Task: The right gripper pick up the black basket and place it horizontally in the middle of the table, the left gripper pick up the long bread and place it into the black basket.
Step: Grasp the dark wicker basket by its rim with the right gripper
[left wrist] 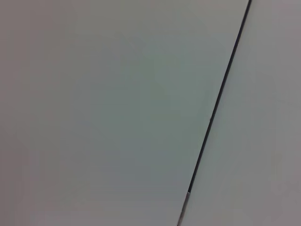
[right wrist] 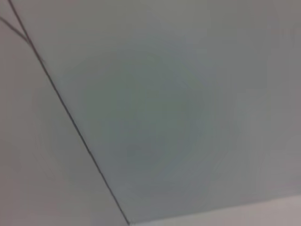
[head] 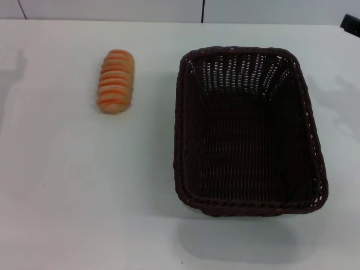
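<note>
left gripper out of sight, tip of right gripper just showing at right edge of head view, long bread [head: 116,81] left of black basket [head: 247,132], apart

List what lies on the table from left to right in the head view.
long bread → black basket, both resting apart on the white table; no gripper shows among them.

Pale wall panels [head: 112,8] across far background of head view, split by dark vertical seam [head: 202,11]; second seam [head: 20,8], slanted, near far left. Left wrist view: pale flat surface [left wrist: 94,113] cut by thin dark diagonal line [left wrist: 216,103]. Right wrist view: similar pale surface [right wrist: 164,117], thin dark line [right wrist: 71,117] slanting across.
</note>
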Controlling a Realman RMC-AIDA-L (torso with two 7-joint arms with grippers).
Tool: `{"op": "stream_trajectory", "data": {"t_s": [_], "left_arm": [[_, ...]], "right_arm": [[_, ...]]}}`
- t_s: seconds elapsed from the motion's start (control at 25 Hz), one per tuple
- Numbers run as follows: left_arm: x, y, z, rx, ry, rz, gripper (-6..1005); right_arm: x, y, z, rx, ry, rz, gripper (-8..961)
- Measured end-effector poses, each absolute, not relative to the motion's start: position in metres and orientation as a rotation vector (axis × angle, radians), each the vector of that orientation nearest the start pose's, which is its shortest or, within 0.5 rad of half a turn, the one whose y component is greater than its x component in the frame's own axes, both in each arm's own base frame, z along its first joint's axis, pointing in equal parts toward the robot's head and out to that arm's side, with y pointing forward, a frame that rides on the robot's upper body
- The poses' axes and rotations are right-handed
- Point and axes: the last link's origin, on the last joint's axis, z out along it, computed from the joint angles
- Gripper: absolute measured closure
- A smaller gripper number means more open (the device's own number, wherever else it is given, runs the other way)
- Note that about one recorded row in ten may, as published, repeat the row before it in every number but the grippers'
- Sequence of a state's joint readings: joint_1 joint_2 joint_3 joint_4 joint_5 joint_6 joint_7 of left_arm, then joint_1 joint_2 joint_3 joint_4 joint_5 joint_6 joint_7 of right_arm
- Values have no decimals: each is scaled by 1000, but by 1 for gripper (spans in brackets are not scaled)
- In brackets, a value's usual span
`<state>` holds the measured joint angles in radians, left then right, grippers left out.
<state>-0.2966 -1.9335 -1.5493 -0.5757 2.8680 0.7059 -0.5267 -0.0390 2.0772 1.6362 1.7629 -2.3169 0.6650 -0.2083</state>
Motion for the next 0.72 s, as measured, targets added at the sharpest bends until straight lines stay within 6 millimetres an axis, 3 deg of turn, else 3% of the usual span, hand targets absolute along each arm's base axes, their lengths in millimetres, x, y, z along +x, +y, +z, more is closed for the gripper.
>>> {"op": "stream_trajectory", "data": {"t_s": [0.24,0.56,0.72], "left_arm": [[-358,372,94,-1343,-832,-814,308],[-355,376,98,-1342,-810,-819,307],[-357,377,103,-1318,-809,-819,307]], "right_arm": [[210,323,86,-1817,1271,564,193],[188,324,80,-1962,1443,448,193],[186,322,80,-1965,1531,416,193]]}}
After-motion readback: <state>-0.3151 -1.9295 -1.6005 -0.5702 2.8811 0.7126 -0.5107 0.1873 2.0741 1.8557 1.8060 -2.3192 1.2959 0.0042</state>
